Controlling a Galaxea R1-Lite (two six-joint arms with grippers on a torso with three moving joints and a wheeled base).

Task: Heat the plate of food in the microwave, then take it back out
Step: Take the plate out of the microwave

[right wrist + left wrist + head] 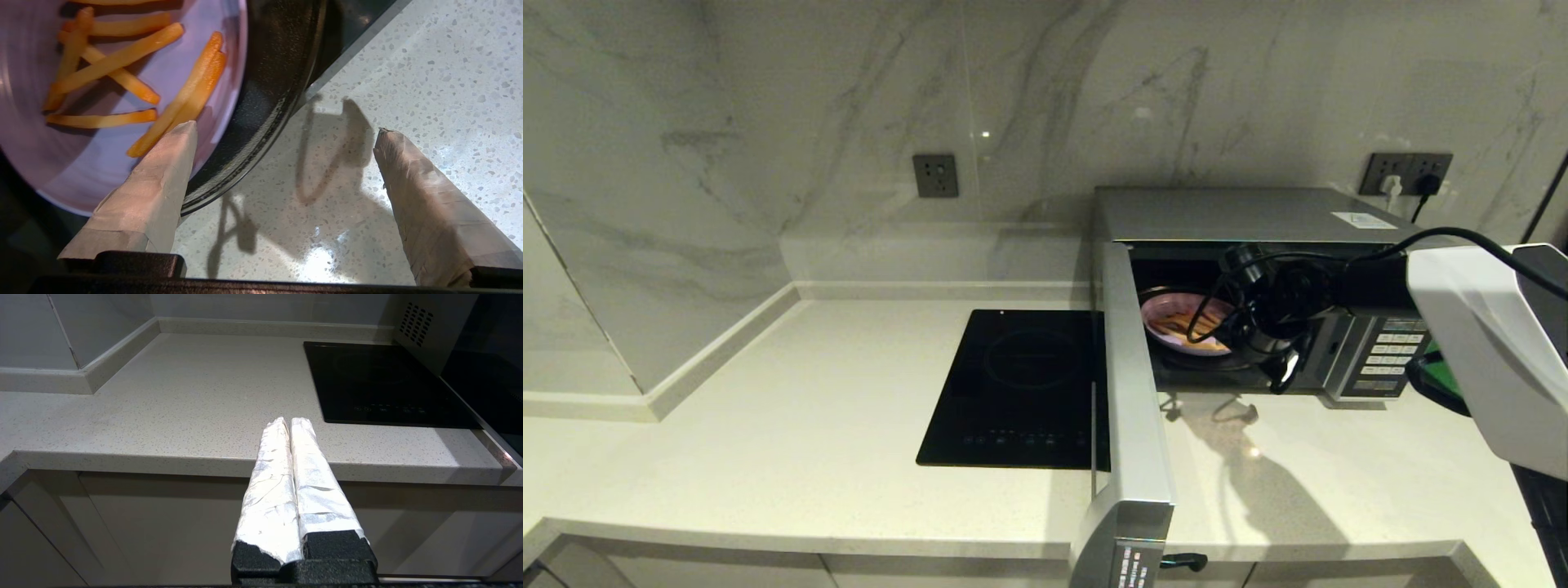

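Observation:
The silver microwave (1241, 214) stands at the back right with its door (1131, 392) swung wide toward me. Inside, the lilac plate of food (1176, 314) rests on the dark turntable (278, 81). My right gripper (1278, 371) hangs open at the front of the cavity, pointing down. In the right wrist view the right gripper (285, 128) has one finger over the near rim of the plate (49, 163) beside the orange fries (118, 61), the other over the counter. My left gripper (290, 421) is shut and empty, parked low before the counter edge.
A flat black induction hob (1021, 384) is set into the counter left of the open door. The microwave's button panel (1392, 351) faces me, with a green tray (1441, 380) partly hidden behind my right arm. Wall sockets sit on the marble backsplash.

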